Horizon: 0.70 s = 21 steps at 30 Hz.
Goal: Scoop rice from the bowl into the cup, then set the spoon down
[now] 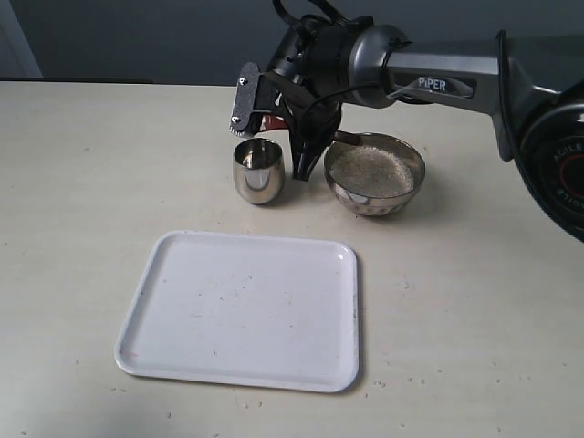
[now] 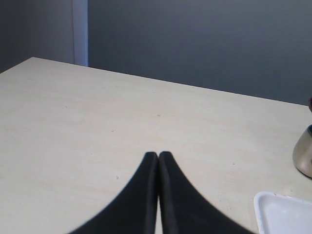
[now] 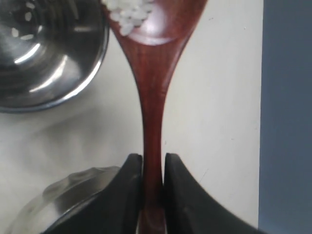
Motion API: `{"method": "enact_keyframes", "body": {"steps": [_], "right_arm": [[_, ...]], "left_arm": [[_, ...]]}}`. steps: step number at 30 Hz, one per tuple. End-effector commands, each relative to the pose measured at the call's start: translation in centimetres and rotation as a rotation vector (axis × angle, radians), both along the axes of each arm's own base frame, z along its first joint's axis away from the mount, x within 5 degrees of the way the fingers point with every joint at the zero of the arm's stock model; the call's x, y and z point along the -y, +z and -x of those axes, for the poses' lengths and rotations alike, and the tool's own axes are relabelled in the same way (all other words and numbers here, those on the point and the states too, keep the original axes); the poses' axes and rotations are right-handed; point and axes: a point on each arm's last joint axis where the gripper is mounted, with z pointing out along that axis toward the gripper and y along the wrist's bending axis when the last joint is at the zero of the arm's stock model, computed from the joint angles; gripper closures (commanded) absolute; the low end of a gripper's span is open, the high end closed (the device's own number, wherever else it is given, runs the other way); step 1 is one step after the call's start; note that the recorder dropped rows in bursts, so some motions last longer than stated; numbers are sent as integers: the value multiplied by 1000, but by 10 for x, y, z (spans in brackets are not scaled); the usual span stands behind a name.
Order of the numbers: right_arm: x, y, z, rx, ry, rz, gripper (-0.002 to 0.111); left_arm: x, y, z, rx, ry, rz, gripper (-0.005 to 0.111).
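Note:
My right gripper [image 3: 152, 163] is shut on the handle of the dark reddish-brown spoon [image 3: 152, 92]. The spoon's oval bowl carries a small heap of rice [image 3: 130, 14] and hangs just beside the rim of the steel cup [image 3: 44, 53], which has a few grains inside. In the exterior view the right gripper [image 1: 276, 130] hovers above and behind the cup [image 1: 257, 171], between it and the steel bowl [image 1: 375, 175] filled with rice [image 1: 372, 169]. My left gripper [image 2: 158, 156] is shut and empty over bare table, with the cup [image 2: 304, 156] at the frame's edge.
A white rectangular tray [image 1: 242, 310] lies in front of the cup and bowl; its corner [image 2: 282, 214] shows in the left wrist view. Scattered grains dot the tray and the table. The right arm [image 1: 438, 78] stretches across from the right above the bowl.

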Motion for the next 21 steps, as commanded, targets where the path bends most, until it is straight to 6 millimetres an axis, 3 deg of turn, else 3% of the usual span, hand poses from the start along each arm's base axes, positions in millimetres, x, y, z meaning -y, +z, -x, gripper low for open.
{"method": "enact_keyframes", "body": {"steps": [1, 21], "right_arm": [[-3, 4, -2, 33, 27, -23, 109], [-1, 4, -2, 20, -42, -49, 109]], "left_arm": [[0, 1, 0, 11, 0, 1, 106], [0, 1, 0, 11, 0, 1, 106]]}}
